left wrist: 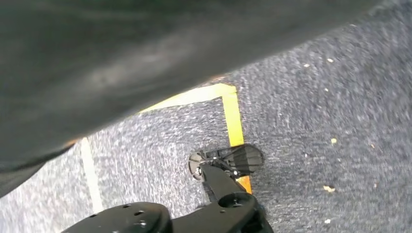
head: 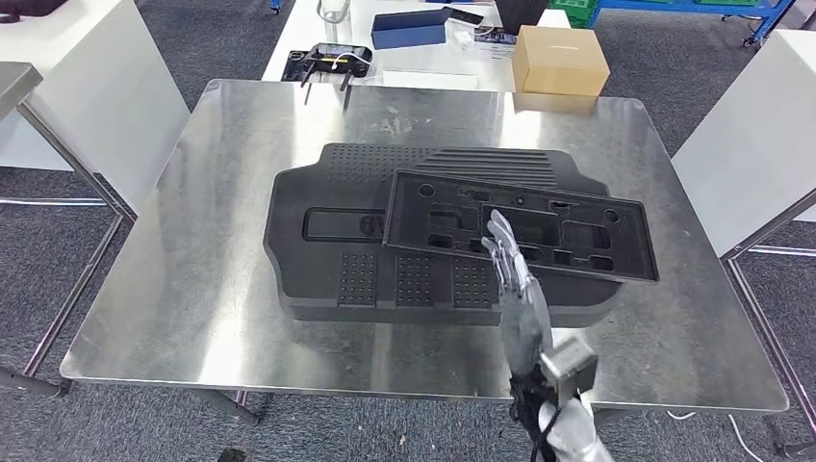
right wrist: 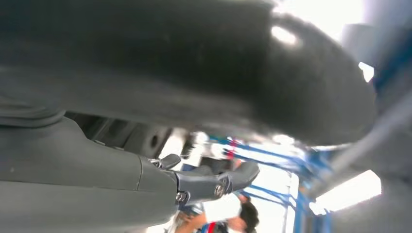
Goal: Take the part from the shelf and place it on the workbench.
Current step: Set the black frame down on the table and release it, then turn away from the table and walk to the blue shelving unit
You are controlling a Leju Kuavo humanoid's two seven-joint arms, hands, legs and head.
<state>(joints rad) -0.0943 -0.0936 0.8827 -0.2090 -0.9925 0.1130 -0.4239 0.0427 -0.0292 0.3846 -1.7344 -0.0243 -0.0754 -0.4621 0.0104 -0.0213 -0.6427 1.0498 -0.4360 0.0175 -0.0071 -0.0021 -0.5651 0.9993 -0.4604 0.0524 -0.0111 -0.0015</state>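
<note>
While my right robot hand [head: 510, 274] is open near the part [head: 524, 223], it overlaps the mat [head: 337, 231] on the desk [head: 192, 318].

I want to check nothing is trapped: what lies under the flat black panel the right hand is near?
The flat black panel lies tilted on the larger black part, on the steel workbench. The right hand is near it. The area beneath the panel is covered.

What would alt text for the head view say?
The robot's right hand is near a flat black part lying tilted atop a larger black moulded panel on a steel workbench. A cardboard box sits on a table behind.
</note>
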